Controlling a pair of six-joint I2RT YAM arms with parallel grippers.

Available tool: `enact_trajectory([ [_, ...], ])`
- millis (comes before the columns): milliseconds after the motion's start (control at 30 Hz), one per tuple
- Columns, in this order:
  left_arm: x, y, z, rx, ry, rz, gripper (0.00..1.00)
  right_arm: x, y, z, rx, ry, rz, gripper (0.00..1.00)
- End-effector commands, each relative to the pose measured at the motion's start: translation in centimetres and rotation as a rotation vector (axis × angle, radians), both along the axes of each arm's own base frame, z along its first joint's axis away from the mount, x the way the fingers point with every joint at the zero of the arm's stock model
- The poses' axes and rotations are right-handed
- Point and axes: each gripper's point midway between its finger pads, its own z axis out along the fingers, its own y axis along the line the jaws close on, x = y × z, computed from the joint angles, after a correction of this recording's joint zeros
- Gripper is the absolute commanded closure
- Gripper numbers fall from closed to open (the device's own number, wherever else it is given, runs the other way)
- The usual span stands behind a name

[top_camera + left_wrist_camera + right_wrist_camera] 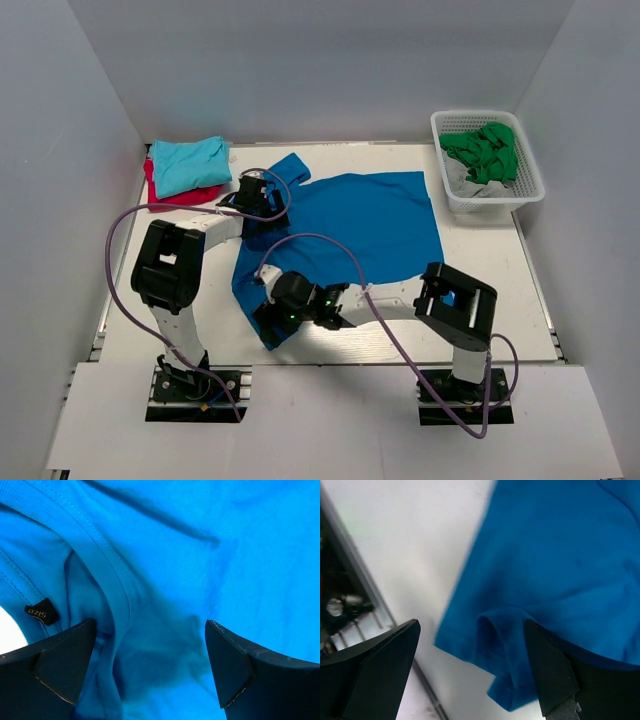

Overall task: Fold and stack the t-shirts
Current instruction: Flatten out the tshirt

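Blue tee [370,225] spread; turquoise tee [190,163] atop red tee [196,195] far-left; basket [495,203] far-right

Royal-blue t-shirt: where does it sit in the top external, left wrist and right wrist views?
Top external: the royal-blue t-shirt lies spread across the table centre, between both arms.
Left wrist: it fills almost the whole frame, with its size tag at the left.
Right wrist: it takes up the right half, with one corner curled at the bottom.
Shared landmark: the white table beside the shirt's edge.

White worktop [500,290], white slatted basket [495,203] at its far right corner, crumpled green cloth [485,150] heaped inside, pale grey cloth [461,180] beneath it, plain grey walls [300,70].
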Motion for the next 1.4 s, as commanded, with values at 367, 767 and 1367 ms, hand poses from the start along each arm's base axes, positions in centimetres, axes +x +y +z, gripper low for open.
enact_trajectory([
  [367, -3.3, 1.7, -1.6, 0.098, 0.118, -0.031, 0.0, -1.5, -7.1, -0.1, 0.041, 0.143, -0.073, 0.1],
  [767, -4.2, 1.2, 9.8, 0.03, -0.069, -0.052, 0.0, 3.7, -11.3, 8.2, 0.115, -0.053, -0.344, 0.1],
  [1367, -11.6, -5.7, 2.8, -0.176, 0.112, -0.225, 0.0, 14.5, -28.3, 3.2, -0.094, -0.018, -1.066, 0.1],
])
